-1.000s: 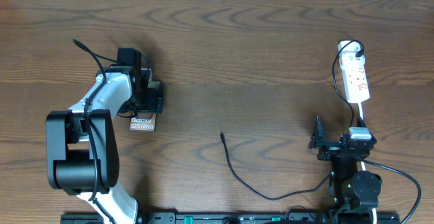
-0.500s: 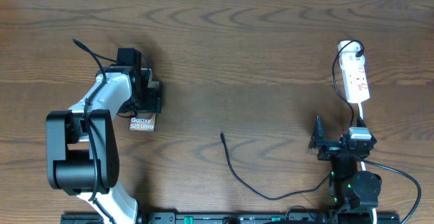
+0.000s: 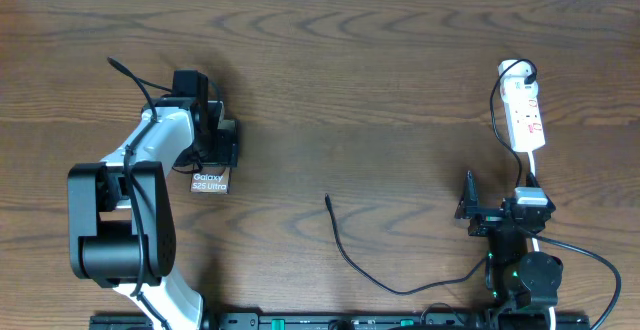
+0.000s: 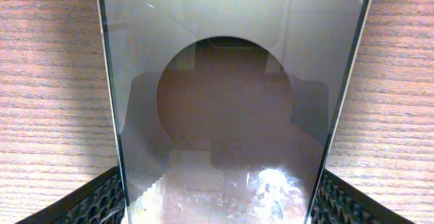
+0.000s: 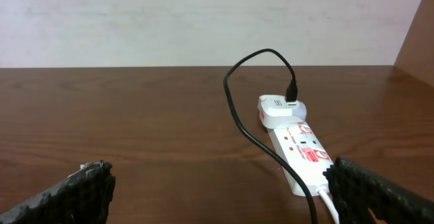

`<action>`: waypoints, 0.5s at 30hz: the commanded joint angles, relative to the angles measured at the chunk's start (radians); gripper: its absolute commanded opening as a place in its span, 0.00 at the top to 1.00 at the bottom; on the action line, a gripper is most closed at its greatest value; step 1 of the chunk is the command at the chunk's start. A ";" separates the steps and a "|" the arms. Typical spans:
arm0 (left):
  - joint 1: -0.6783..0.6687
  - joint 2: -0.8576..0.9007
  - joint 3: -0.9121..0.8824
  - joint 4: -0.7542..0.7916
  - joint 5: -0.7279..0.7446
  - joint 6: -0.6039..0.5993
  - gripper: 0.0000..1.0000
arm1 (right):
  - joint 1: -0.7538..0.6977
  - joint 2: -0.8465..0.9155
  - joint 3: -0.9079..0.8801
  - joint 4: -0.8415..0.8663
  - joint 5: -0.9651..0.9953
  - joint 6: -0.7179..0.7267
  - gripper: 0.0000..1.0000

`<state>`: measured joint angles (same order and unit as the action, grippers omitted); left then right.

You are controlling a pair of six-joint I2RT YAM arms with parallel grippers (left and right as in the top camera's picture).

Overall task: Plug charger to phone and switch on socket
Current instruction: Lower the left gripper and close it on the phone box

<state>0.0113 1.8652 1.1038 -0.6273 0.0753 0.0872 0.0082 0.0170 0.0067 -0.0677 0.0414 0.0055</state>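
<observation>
The phone (image 3: 210,180) lies flat on the table at the left, its "Galaxy" end sticking out toward the front. My left gripper (image 3: 214,142) sits over its far part. In the left wrist view the glossy phone (image 4: 224,102) fills the space between my two fingers (image 4: 102,197), which press its long edges. The charger's plug tip (image 3: 328,199) lies loose mid-table; its black cable (image 3: 390,288) curves right to the white adapter (image 5: 278,108) on the socket (image 3: 525,110). My right gripper (image 3: 497,210) is open wide and empty, in front of the socket (image 5: 302,153).
The socket's white cord (image 3: 535,170) runs from the strip toward the right arm's base (image 3: 525,275). The left arm's body (image 3: 120,220) stands at the front left. A pale wall (image 5: 203,20) rises behind the table's far edge.
</observation>
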 commanded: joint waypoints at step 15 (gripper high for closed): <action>-0.002 0.026 -0.036 -0.003 0.017 0.013 0.13 | 0.006 -0.004 -0.001 -0.004 0.008 -0.014 0.01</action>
<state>0.0109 1.8645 1.1034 -0.6270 0.0742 0.0872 0.0082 0.0170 0.0067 -0.0677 0.0418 0.0055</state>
